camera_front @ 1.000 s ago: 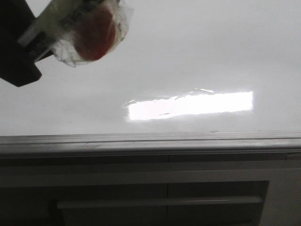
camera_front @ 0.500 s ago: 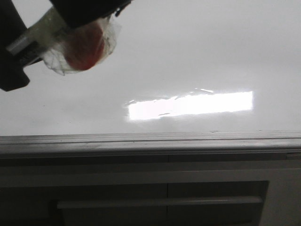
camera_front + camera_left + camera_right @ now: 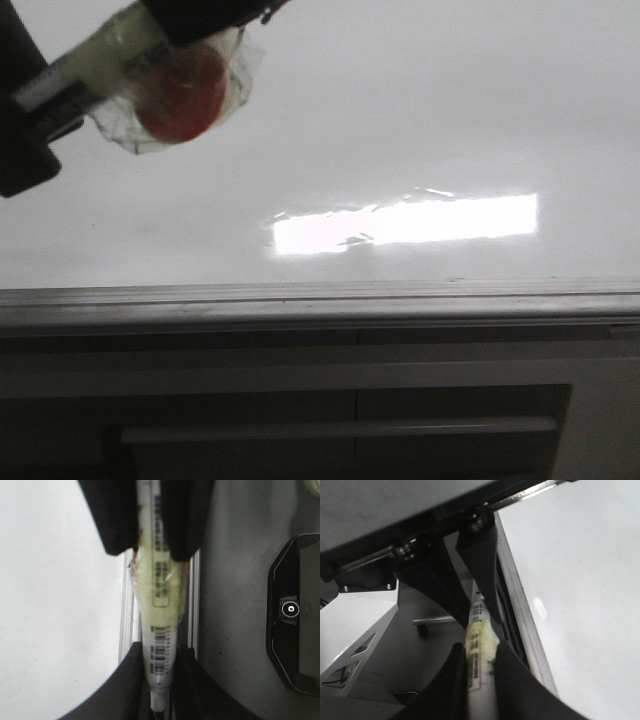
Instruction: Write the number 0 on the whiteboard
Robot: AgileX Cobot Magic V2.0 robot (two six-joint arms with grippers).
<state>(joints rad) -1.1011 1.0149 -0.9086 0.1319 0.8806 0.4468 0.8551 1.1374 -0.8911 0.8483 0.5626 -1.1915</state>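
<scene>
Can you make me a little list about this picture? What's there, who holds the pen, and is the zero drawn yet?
marker: white pen with a red blob taped on
left tool: closed on the marker
right tool: closed on the marker too
whiteboard: glossy white, with a bright glare
number 0: none seen on the board
</scene>
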